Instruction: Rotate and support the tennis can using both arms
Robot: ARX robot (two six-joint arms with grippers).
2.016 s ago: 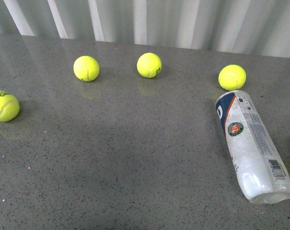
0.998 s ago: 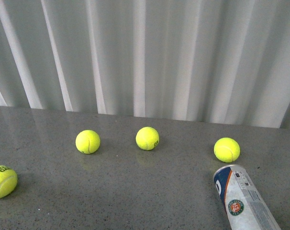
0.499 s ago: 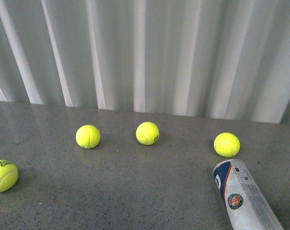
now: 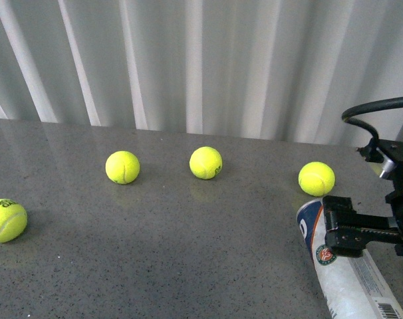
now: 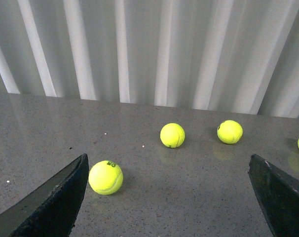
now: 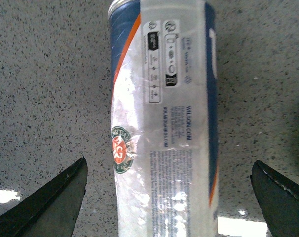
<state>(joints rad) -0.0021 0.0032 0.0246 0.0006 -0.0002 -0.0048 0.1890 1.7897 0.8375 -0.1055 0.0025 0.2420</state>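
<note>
The tennis can (image 4: 351, 282) lies on its side on the grey table at the right front, its blue-and-orange end toward the wall. My right gripper (image 4: 353, 232) is open and hangs just above the can near that end. In the right wrist view the can (image 6: 164, 123) lies lengthwise between the spread black fingers (image 6: 46, 207), apart from both. My left gripper (image 5: 169, 197) is open and empty, low over the table's left part. The left arm does not show in the front view.
Several yellow-green tennis balls lie on the table: one at the far left (image 4: 6, 220), two at the back middle (image 4: 122, 167) (image 4: 205, 163), one just behind the can (image 4: 316, 178). A white pleated curtain (image 4: 201, 66) backs the table. One ball (image 5: 105, 177) lies near the left gripper's finger.
The front view has tilted up, then slightly down. My right arm has come into the front view from the right, its open gripper now above the can. The can and balls have not moved.
</note>
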